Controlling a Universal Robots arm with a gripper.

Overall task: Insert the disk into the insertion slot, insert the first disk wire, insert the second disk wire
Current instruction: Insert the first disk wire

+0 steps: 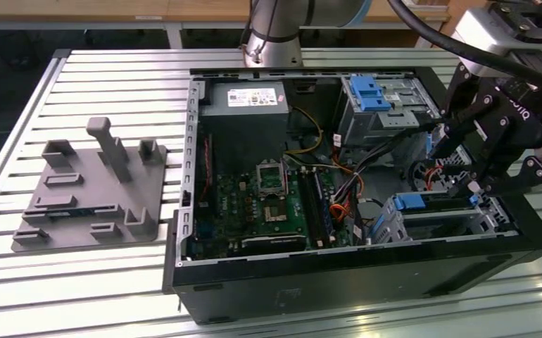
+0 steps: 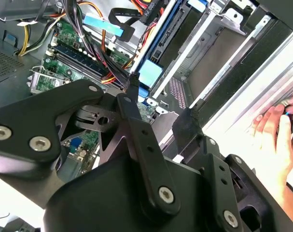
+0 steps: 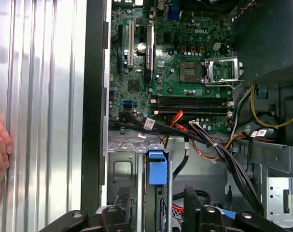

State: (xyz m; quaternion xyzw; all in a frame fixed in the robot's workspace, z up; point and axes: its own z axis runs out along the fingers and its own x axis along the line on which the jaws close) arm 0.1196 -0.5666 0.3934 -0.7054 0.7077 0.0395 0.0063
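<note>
- My black jaws (image 1: 473, 191) stand apart with nothing between them. They hang just above one corner of the open black computer case (image 1: 346, 262). In both wrist views (image 2: 158, 108) (image 3: 156, 194) the two fingers have a clear gap between them.
- Directly under the jaws, in that corner of the case, is the silver perforated sheet-metal drive cage (image 1: 485, 218), the insertion slot.
- The flat grey disk in its bright blue plastic carrier (image 2: 158, 46) sits inside that cage, with one blue rail showing along its edge.
- A bundle of black, red and orange wires (image 3: 204, 140) runs across the case between the cage and the green motherboard (image 1: 271, 204). I cannot tell whether any wire is plugged into the disk.
- A taller grey metal bay with a blue latch (image 1: 369, 93) stands in another corner of the case.
- A person's hand (image 2: 276, 130) rests on the slatted aluminium bench (image 1: 111, 77), just outside the case wall.
- A grey moulded fixture plate (image 1: 93, 190) lies on the bench, to the exterior view's left of the case.
</note>
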